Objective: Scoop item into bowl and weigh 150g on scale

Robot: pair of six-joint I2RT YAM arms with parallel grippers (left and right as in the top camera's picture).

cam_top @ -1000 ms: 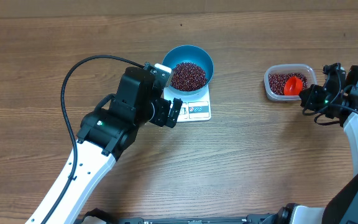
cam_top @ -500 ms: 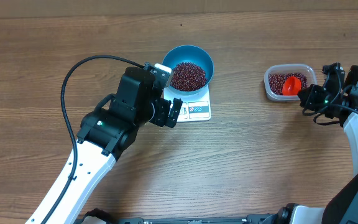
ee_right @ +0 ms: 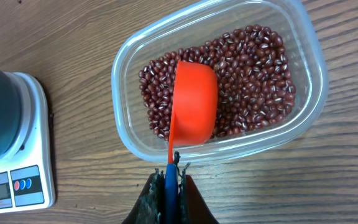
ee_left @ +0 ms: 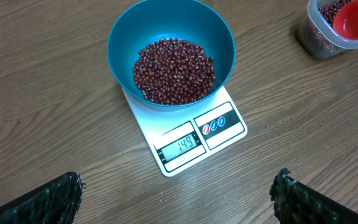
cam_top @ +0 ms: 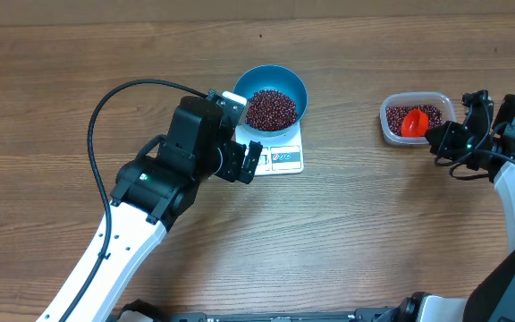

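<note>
You're topping up: your right gripper (ee_right: 169, 171) pinches the orange plastic scoop (ee_right: 194, 102) at the clear plastic tub (ee_right: 303, 37), and your left gripper (ee_left: 176, 196) stands spread by the flat white digital scale (ee_left: 194, 134). Its round blue bowl (ee_left: 166, 18) of small maroon beans (ee_left: 173, 68) reads 149, so I judge you need only a few more.

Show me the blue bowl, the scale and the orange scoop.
blue bowl (ee_left: 166, 18): left wrist view, bare inner wall.
scale (ee_left: 182, 145): left wrist view, display window.
orange scoop (ee_right: 193, 102): right wrist view, middle of cup.

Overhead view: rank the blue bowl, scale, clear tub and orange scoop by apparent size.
1. Blue bowl and clear tub: too alike to rank.
2. Scale: partly hidden under the bowl, so unsure.
3. Orange scoop: clearly smallest.
</note>
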